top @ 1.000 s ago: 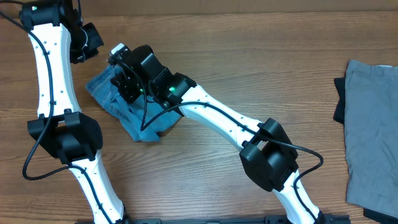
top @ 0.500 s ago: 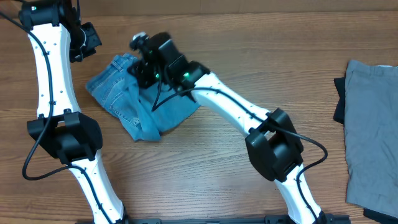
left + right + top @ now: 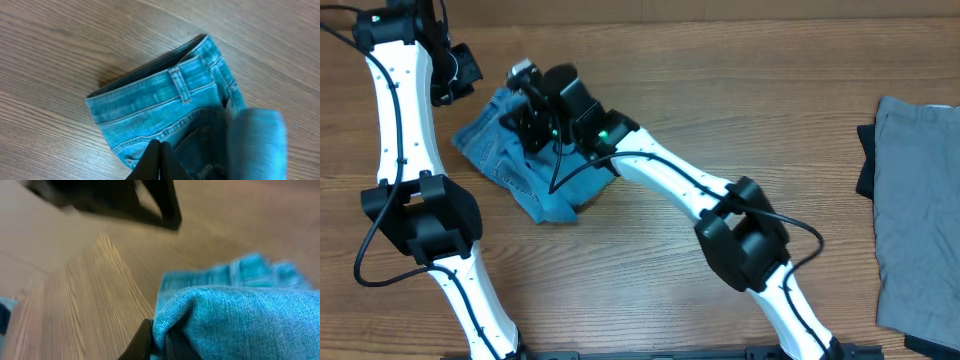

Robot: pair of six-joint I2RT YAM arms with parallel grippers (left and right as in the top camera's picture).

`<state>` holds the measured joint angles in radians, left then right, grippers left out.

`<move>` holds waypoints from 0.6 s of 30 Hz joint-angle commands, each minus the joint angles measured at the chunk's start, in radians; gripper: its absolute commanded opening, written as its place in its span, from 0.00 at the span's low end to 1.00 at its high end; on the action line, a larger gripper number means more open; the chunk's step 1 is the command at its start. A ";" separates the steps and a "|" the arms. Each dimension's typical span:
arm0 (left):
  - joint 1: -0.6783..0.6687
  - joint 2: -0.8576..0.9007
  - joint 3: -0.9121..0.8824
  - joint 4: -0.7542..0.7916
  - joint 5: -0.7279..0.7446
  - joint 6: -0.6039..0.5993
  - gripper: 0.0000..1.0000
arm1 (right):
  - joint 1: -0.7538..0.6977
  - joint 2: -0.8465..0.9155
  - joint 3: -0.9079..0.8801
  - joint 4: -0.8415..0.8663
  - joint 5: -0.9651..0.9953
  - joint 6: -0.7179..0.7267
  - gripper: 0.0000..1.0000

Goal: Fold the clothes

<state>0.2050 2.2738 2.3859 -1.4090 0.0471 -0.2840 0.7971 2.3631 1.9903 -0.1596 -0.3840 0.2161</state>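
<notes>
Denim sits pinched between the 2 fingers of the right gripper (image 3: 156,342), which are closed tight on a thick rolled fold of the jeans (image 3: 235,320). The fold bulges out past the fingertips and stands up off the table (image 3: 740,90). Seen from above, this gripper is over the upper middle of the bunched cloth, with its arm stretching away toward the lower right. The 2 fingers of the left gripper (image 3: 156,161) are pressed together with nothing between them. They hang over the edge of the denim just below the waistband (image 3: 150,102), and whether the tips touch the cloth cannot be told. In the overhead view this gripper is just beside the top left corner of the heap, and its arm runs down the left side of the table. The jeans lie on the left half of the wooden table as a rough, crumpled, partly folded heap between the 2 arms. The waistband is doubled over and flat on the wood, and 1 belt loop (image 3: 179,84) shows on it. Well apart, at the right edge of the table, a grey garment (image 3: 920,200) lies flat, with a dark piece of cloth (image 3: 865,150) showing along its left side.
</notes>
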 commanded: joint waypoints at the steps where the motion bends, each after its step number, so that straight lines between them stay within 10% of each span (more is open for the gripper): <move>1: 0.011 -0.003 -0.049 0.015 -0.013 0.014 0.04 | 0.016 0.102 0.024 -0.026 -0.059 -0.009 0.04; 8: 0.011 -0.003 -0.057 0.018 0.006 0.015 0.04 | 0.010 0.200 0.024 -0.141 -0.035 -0.005 0.04; 18: 0.011 -0.003 -0.057 0.013 0.009 0.013 0.04 | -0.219 0.201 0.024 -0.820 0.083 -0.145 0.04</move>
<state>0.2104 2.2742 2.3360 -1.3949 0.0486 -0.2840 0.7219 2.5027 2.0697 -0.8040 -0.4431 0.1879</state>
